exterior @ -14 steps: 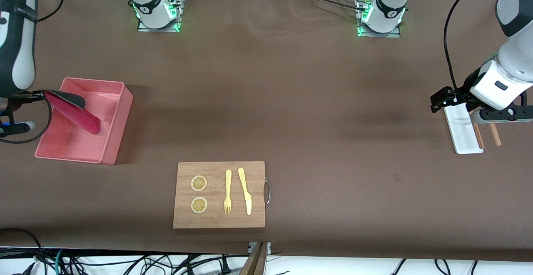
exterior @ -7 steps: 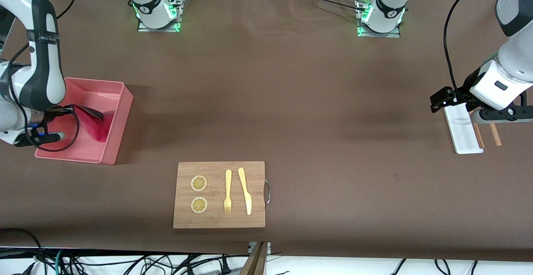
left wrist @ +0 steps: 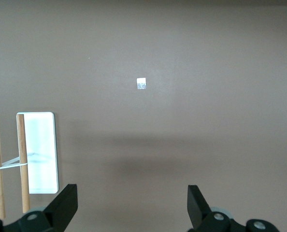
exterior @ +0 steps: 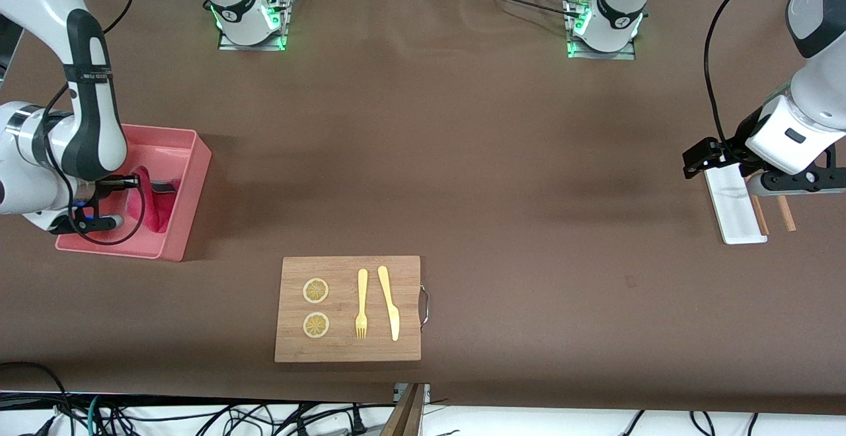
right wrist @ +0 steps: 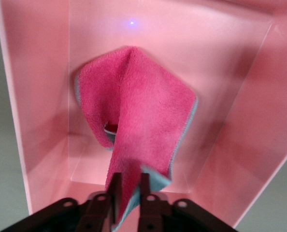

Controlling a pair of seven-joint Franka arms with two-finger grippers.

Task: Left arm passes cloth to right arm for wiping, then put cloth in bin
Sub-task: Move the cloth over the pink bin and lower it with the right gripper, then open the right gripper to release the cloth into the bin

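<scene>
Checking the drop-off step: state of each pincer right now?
Left pincer: open, empty, over the table by the white tray.
Right pincer: narrow gap, cloth still between its fingers, inside the bin.

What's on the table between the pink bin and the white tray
Nothing: in the front view the stretch from the pink bin to the white tray is bare brown table. The wooden cutting board sits nearer the front camera, off that line.

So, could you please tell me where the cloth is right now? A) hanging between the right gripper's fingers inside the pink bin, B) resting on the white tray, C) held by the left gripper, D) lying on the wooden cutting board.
A: the cloth hangs between the right gripper fingers, down inside the pink bin.
</scene>
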